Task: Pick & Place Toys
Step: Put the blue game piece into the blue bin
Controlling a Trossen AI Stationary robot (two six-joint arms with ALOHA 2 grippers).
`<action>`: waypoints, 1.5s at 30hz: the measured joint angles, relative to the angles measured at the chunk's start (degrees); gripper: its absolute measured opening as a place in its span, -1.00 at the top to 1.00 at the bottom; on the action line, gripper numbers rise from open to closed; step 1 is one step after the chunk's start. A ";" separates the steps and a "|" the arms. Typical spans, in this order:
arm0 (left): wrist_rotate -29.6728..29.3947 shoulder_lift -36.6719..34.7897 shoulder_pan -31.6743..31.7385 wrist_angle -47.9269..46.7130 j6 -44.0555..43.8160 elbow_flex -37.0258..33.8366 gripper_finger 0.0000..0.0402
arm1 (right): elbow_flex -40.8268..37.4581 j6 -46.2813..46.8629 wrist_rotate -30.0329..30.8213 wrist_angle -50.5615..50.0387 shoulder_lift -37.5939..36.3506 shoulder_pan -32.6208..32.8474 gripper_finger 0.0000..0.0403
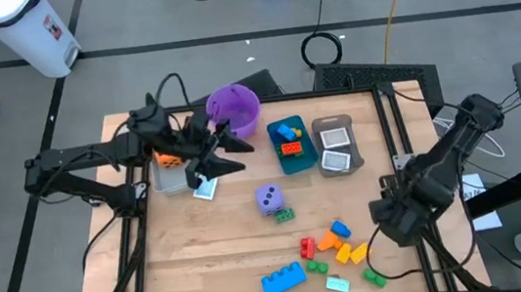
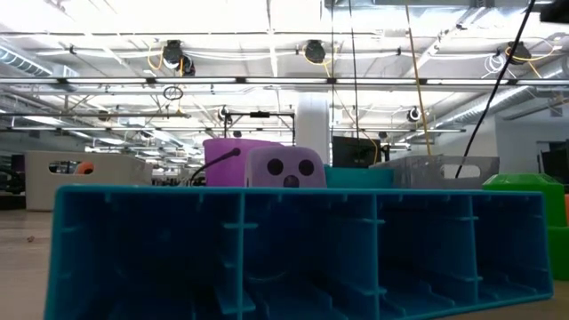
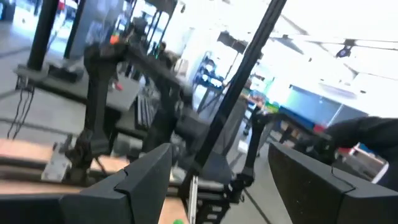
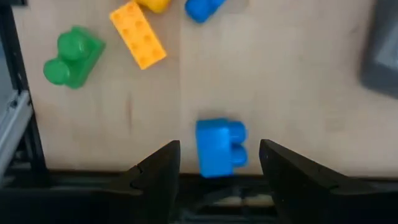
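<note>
L pincer (image 1: 214, 156) hangs at approx 10 o'clock on the surface (image 1: 214, 259), by the purple bucket (image 1: 234, 110), fingers spread wide, holding nothing. R pincer (image 4: 217, 165) sits over the 4 o'clock edge, fingers apart w/ a small blue brick (image 4: 219, 148) on the table well below them, not clamped. Other bricks (image 1: 336, 245) lie scattered at 5–6 o'clock; purple die (image 1: 269, 199) near centre; more toys in the teal bin (image 1: 290, 145) at 12.

low view: big blue brick (image 2: 293, 253) fills foreground — cut off below | purple die (image 2: 286, 168) half hidden
</note>
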 joint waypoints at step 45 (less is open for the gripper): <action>-2.88 -0.06 3.73 0.64 -1.77 0.00 -0.36 | -27.99 18.89 9.65 16.41 1.00 -8.17 0.18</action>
